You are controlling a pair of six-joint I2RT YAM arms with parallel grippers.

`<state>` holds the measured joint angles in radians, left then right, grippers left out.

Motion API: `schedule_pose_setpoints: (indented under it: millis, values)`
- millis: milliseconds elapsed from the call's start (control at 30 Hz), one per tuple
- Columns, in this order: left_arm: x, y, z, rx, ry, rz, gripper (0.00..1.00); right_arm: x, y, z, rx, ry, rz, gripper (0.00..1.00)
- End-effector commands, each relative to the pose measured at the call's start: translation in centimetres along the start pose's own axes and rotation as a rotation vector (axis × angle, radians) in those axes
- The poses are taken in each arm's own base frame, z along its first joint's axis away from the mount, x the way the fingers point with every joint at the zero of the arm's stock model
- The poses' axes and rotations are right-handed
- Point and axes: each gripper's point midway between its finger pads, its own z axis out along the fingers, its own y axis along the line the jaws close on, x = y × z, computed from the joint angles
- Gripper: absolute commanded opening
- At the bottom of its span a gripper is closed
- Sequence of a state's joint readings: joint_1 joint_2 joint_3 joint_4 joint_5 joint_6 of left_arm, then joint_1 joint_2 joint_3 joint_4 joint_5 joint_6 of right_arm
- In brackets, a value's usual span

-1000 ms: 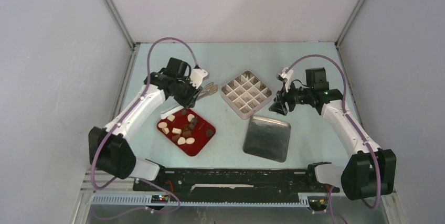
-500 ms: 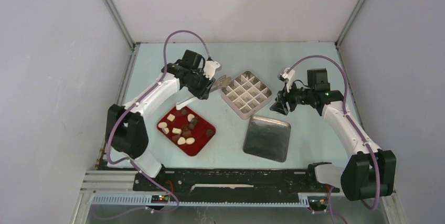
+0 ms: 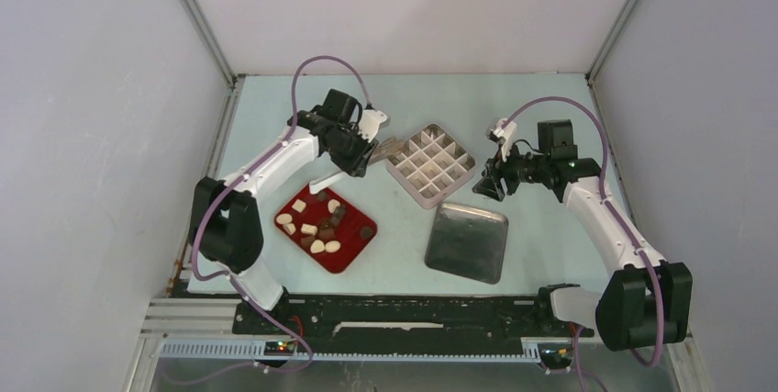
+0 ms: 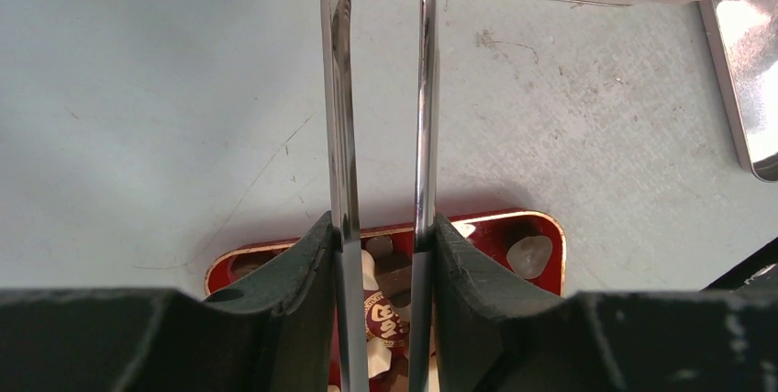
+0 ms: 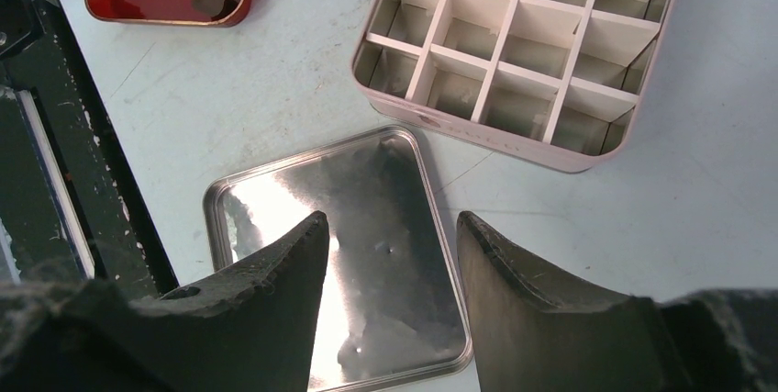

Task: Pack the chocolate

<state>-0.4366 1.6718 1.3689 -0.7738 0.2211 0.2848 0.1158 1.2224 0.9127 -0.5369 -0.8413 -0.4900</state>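
Small cream and dark brown chocolate pieces (image 3: 319, 227) lie in the red tray (image 3: 354, 250) at the left front; part of the tray shows in the left wrist view (image 4: 514, 227). My left gripper (image 3: 367, 147) is shut on metal tongs (image 4: 381, 89), whose tips reach the near left edge of the divided box (image 3: 431, 164). The box compartments that show look empty (image 5: 523, 43). My right gripper (image 3: 483, 184) is open and empty, hovering to the right of the box above the far edge of the metal lid (image 5: 349, 245).
The flat metal lid (image 3: 468, 241) lies in front of the box, right of the tray. A black rail (image 3: 404, 309) runs along the near edge. Side walls enclose the table.
My left gripper with the tongs has moved away from the red tray, right toward the divided box. The right arm has barely moved.
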Motion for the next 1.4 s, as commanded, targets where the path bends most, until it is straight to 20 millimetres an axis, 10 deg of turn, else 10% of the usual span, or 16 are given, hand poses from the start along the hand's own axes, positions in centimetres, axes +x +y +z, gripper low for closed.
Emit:
schedule_pose_setpoints:
  millis: [0,367,767,1067,1367]
  values:
    - [-2.1,-0.3,-1.6,-0.008,-0.059,0.019,0.32,-0.6,-0.3,0.1,0.000,-0.025,-0.037,0.56]
    - [-2.2,-0.4,-2.4,-0.016,-0.063,0.038,0.48,-0.5,-0.3,0.1,-0.002,-0.023,-0.035,0.56]
    - [-2.6,-0.5,-7.3,-0.071,-0.106,0.101,0.37,-0.4,-0.3,0.2,-0.006,-0.021,-0.028,0.56]
    - [8.0,0.3,-12.7,-0.227,0.131,0.239,0.39,-0.2,-0.2,0.4,-0.018,-0.016,-0.023,0.56]
    - [17.7,0.5,-14.0,-0.279,0.314,0.187,0.46,-0.1,-0.2,0.6,-0.023,-0.011,-0.018,0.57]
